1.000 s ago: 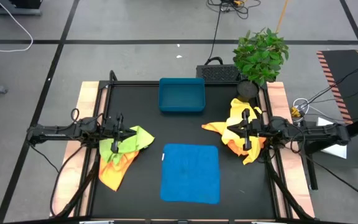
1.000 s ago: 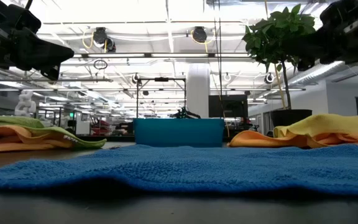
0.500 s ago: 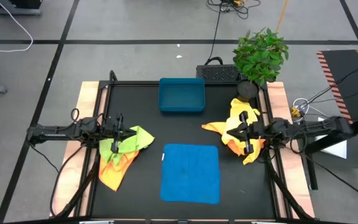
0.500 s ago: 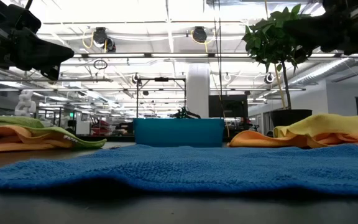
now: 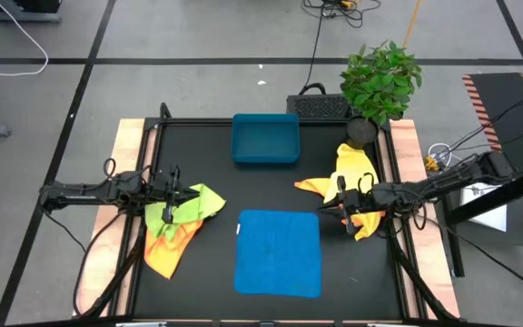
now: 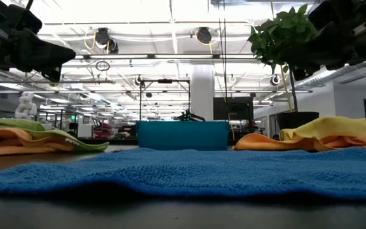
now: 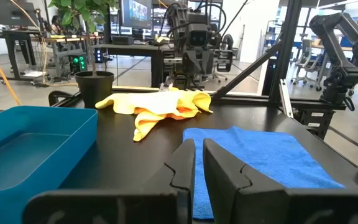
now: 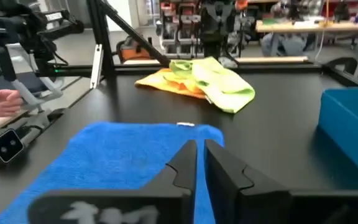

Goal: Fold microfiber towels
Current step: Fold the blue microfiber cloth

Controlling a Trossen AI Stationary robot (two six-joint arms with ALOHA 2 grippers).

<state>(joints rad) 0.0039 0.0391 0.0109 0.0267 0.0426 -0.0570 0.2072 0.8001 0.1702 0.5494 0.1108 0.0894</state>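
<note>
Beside the flat blue towel (image 5: pixel 278 252), the right tool (image 5: pixel 342 210) hovers — fingers nearly together, gripping nothing.

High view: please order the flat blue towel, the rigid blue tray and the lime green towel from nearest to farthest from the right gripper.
From the right gripper, over the yellow and orange towels on the table's right side:
1. Flat blue microfiber towel, spread at the front centre, just beside it.
2. Rigid blue rectangular tray, at the back centre.
3. Lime green microfiber towel, on the far left under the left gripper.
</note>
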